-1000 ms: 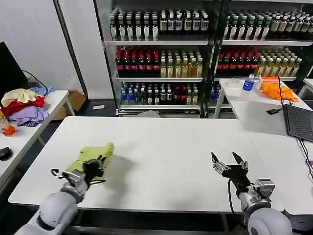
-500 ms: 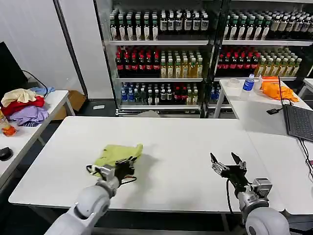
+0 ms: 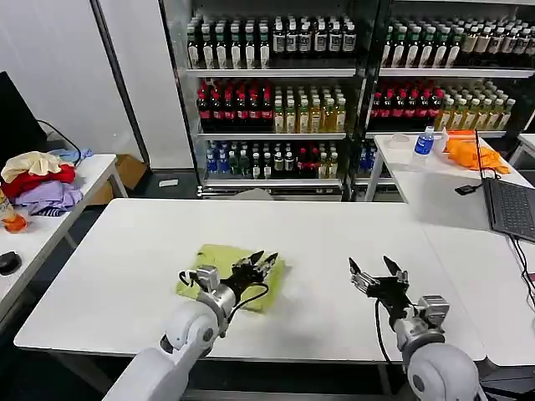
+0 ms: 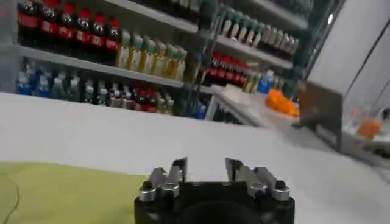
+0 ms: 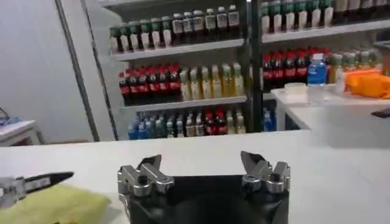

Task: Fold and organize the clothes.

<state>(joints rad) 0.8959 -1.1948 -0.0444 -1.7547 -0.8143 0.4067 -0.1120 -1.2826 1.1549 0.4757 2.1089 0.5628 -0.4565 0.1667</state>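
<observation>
Now the lime T-shirt (image 3: 227, 272) lies flat under the left claw (image 3: 257, 266) — fingers parted, empty; right claw (image 3: 376, 276) open, well apart.

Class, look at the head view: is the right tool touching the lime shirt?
No. The right tool hovers open above bare table, well apart from the shirt under the left tool.

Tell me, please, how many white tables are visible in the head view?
3: the main table under both grippers, holding the lime T-shirt; one at the left edge with a garment heap; one at the far right with a laptop.
</observation>
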